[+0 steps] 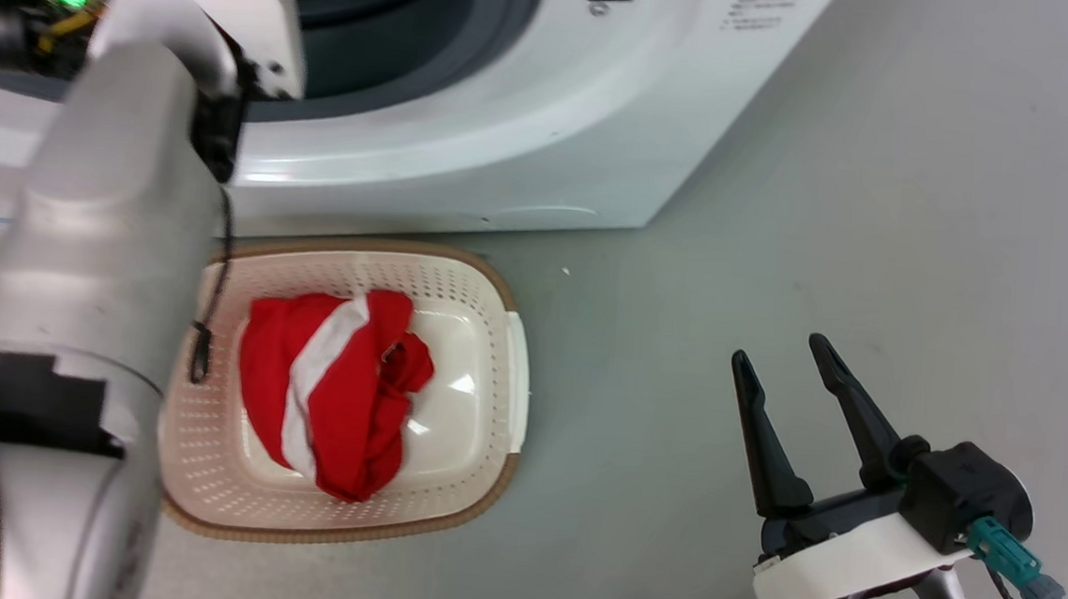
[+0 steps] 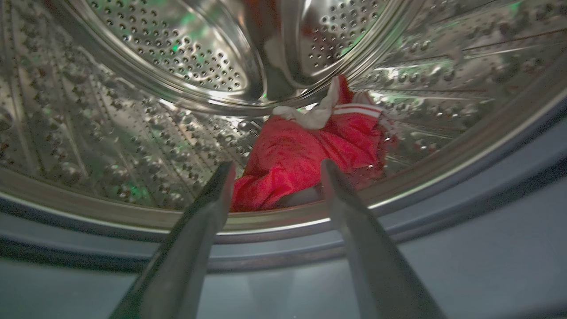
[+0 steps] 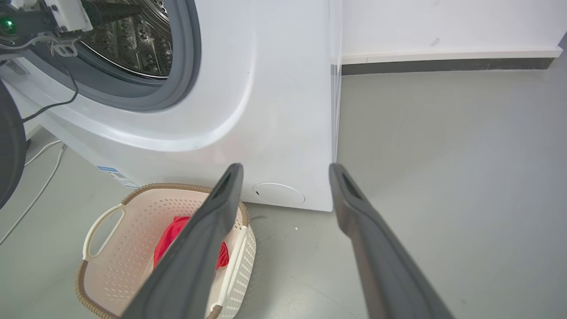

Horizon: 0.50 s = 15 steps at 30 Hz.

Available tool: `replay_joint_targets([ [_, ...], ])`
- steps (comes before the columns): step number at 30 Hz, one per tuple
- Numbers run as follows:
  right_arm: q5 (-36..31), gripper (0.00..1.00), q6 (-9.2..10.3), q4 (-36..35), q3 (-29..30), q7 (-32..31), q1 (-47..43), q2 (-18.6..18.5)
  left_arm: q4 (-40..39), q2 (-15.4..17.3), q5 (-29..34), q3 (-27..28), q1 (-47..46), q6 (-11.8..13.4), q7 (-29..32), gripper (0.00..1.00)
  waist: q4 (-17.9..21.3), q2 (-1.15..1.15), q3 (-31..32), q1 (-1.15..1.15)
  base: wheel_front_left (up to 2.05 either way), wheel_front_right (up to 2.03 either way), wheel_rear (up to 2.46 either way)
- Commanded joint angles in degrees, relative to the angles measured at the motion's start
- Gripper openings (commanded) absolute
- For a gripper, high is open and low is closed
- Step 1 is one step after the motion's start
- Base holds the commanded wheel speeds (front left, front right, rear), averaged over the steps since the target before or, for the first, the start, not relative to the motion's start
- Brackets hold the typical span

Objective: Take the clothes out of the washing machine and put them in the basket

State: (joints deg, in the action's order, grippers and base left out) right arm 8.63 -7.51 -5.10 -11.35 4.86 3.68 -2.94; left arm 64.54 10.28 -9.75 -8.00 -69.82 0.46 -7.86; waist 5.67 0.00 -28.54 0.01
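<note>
A red garment with a white stripe (image 1: 340, 389) lies in the cream basket (image 1: 497, 297) on the floor before the white washing machine (image 1: 470, 135). More red and white clothes (image 2: 305, 150) lie at the bottom of the steel drum (image 2: 133, 115). My left gripper (image 2: 277, 170) is open at the porthole rim, its fingers pointing at that fabric without touching it. In the head view the pale left forearm (image 1: 92, 306) reaches up to the porthole. My right gripper (image 1: 781, 362) hovers open and empty over the floor to the right of the basket (image 3: 106, 248), where the garment (image 3: 170, 241) shows behind a finger.
Grey floor (image 1: 875, 267) spreads to the right of the machine. The machine's grey door seal (image 3: 186, 66) rings the opening. A white wall with a dark skirting (image 3: 443, 65) stands behind. A white cable (image 3: 35, 186) trails on the floor at the machine's left.
</note>
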Motion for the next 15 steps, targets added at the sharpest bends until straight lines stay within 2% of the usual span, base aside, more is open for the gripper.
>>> replay_joint_targets([
  [1,0.53,1.0,0.04,-0.23,-0.43,0.65,1.4,0.13,1.41,1.63,0.3,-0.04,-2.65,-0.39,1.23,1.0,3.28,0.0,-3.57,-0.01,0.0,0.0,0.0],
  [11,2.03,1.0,0.04,-0.36,-3.06,2.71,2.79,0.13,5.49,7.64,1.47,-1.6,-13.32,-1.37,9.28,1.0,8.02,0.0,-10.77,-0.01,0.0,0.0,0.0],
  [15,2.6,1.0,0.04,-0.28,-4.48,3.4,2.85,0.13,6.48,10.13,1.96,-2.27,-17.52,-2.19,14.28,1.0,9.62,0.0,-12.84,-0.01,0.0,0.0,0.0],
])
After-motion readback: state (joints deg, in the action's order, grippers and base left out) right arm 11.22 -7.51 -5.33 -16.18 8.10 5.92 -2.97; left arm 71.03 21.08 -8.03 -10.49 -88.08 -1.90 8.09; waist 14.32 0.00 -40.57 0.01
